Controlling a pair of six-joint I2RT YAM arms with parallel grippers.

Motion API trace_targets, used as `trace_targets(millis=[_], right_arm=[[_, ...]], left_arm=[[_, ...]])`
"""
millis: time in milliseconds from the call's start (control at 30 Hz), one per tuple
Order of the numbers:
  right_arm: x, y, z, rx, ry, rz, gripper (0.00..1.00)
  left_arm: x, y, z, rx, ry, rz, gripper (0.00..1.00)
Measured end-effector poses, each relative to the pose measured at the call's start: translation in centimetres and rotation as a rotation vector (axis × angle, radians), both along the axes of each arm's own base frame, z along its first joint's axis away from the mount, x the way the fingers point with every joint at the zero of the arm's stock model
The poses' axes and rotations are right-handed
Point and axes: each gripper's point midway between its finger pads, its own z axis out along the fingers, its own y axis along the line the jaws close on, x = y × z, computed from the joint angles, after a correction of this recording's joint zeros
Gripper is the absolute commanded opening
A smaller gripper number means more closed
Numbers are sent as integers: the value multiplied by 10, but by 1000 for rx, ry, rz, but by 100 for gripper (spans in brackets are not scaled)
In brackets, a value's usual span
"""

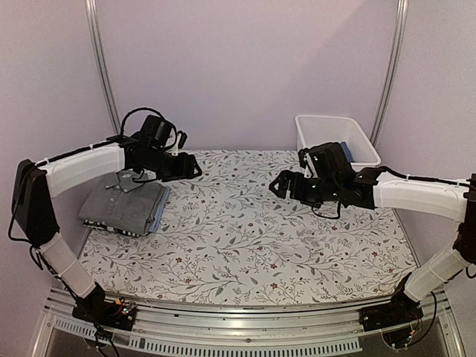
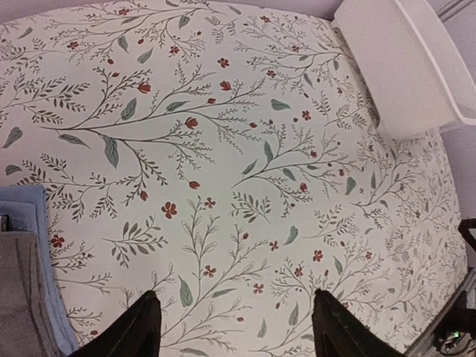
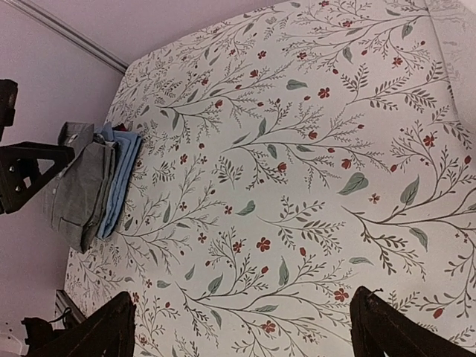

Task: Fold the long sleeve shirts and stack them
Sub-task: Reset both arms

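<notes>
The long sleeve shirts [image 1: 123, 208] lie in 1 folded stack on the left side of the flower-printed worktop [image 1: 245, 238], near its left edge. A plain grey shirt [image 1: 119, 202] with its collar showing is on top, a pale blue shirt [image 1: 158, 212] peeks out along the right side beneath it, and a strip of black-and-white checked shirt [image 1: 111, 225] shows at the near bottom edge. The left fingers [image 1: 195, 168] hang above the worktop just past the far right corner of the stack and touch no cloth. In the left wrist view the 2 dark tips [image 2: 141, 331] stand apart, released, with only bare print between them and the stack's grey and blue edges at the frame's left. The right fingers [image 1: 278, 184] hover over the middle of the worktop, well apart from the stack. They are spread wide [image 3: 100, 335] and grasp nothing. A white bin [image 1: 338, 125] sits at the far right corner behind the right arm, with something blue [image 1: 346, 152] inside it.
</notes>
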Motion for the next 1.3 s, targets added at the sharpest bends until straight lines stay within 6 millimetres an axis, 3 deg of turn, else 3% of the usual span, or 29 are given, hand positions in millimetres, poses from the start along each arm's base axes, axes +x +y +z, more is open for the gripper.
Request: trace_targets(millis=[133,200,433,633,933,1300], right_arm=[[-5,6,26,2,-75,16,99],[-9,8,43,8,-122,24,99],[-25,6,96,36,-284,42,99],[-39,-14,130,81,-390,24,99],[-48,-43,128,54,-420,-30,99],[-43,-49,109,-22,-390,-60,99]], left_arm=[[-16,-27,44,-60,-95,-84,79],[-23,-33,62,-87,-133,-112,99],[-42,-30,112,-166,-274,-141,100],[-63,-16,117,-182,-326,-140,100],[-79,0,109,-171,-343,-117,100],[-77,0,108,-166,-346,-109,100]])
